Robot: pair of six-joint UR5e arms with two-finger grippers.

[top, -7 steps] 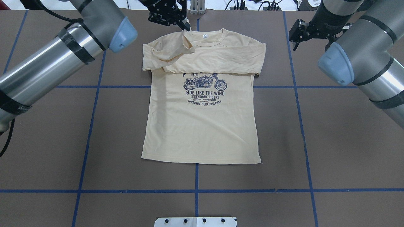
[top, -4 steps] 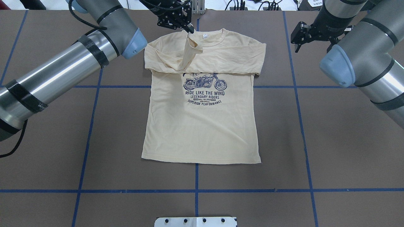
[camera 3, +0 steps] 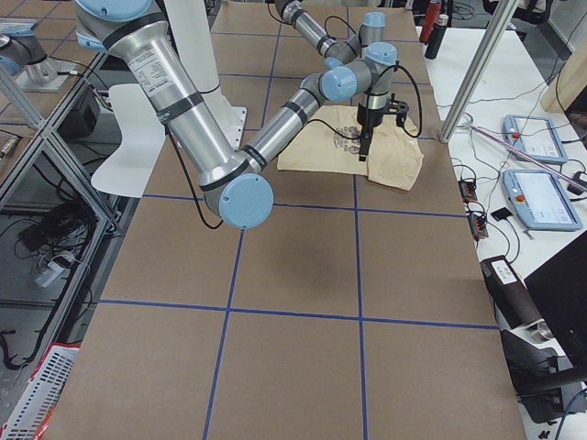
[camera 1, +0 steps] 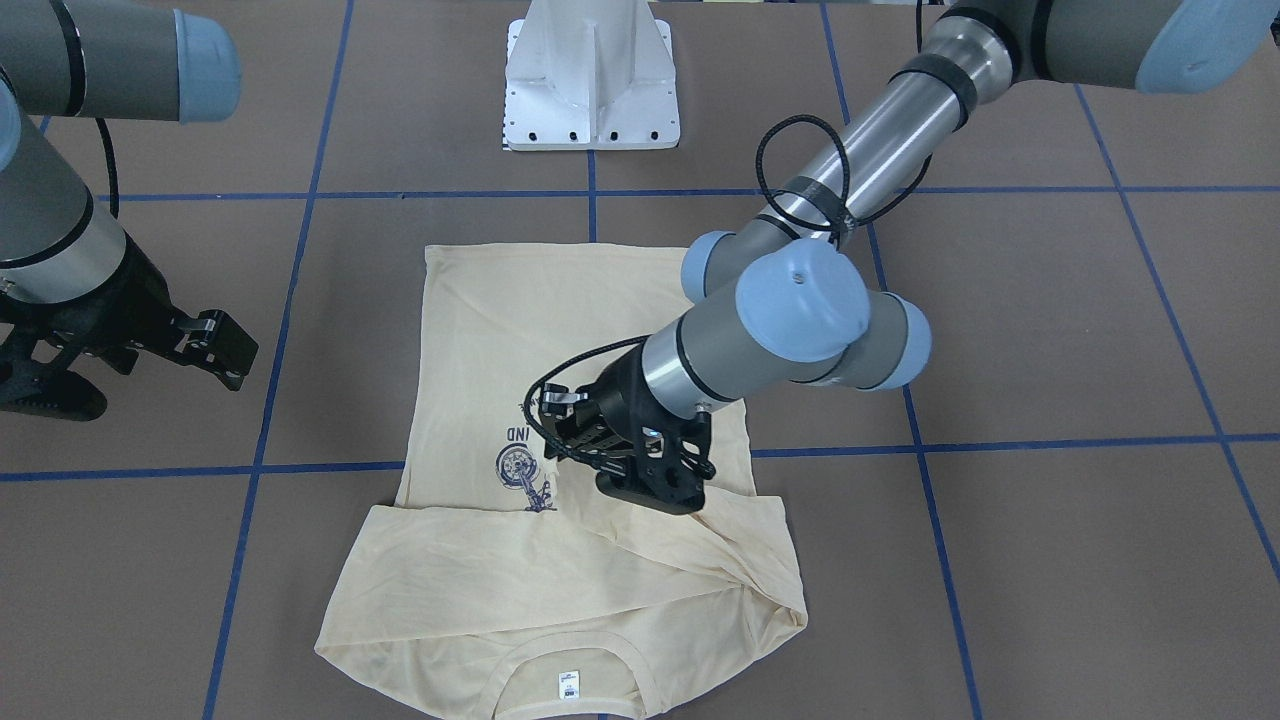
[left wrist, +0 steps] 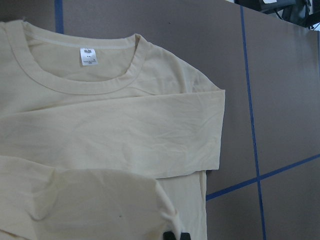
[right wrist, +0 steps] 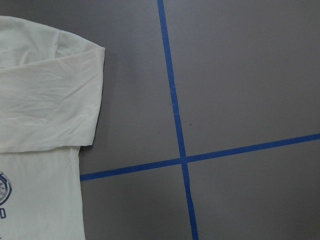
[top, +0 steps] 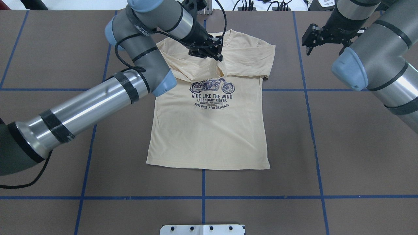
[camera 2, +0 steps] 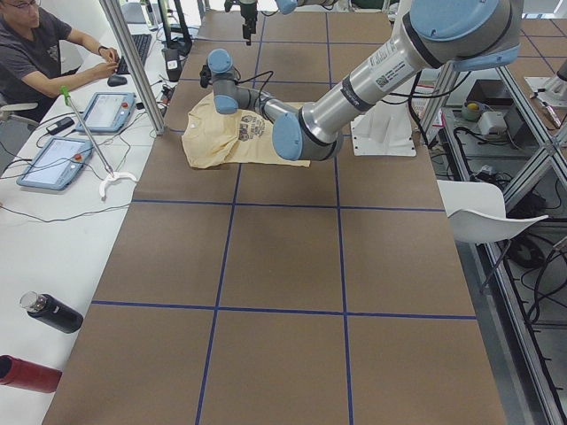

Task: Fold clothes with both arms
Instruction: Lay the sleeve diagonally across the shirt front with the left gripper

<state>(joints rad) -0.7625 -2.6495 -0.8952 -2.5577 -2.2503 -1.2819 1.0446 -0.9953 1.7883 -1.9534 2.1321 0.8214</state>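
Note:
The cream-yellow T-shirt (top: 209, 130) lies flat, print side up, collar at the far edge. One sleeve (top: 248, 62) lies folded across the chest. My left gripper (top: 219, 59) is shut on the other sleeve's cuff and holds it over the chest, just above the motorcycle print (top: 212, 86). It also shows in the front-facing view (camera 1: 650, 495). The left wrist view shows the held sleeve (left wrist: 100, 205), the fingertips (left wrist: 175, 236) and the neck label (left wrist: 88, 56). My right gripper (top: 310, 42) is open and empty above the table, beside the shirt's shoulder; the front-facing view also shows it (camera 1: 215, 350).
Blue tape lines (top: 202, 197) grid the brown table. The white pedestal base (camera 1: 590, 80) stands at the robot's side. An operator (camera 2: 44, 53) sits at a side bench with tablets (camera 2: 111, 111) and bottles (camera 2: 49, 312).
My left gripper has carried the sleeve cuff from the collar across the chest toward the print, and the left arm has swung over the shirt. The right gripper has barely moved.

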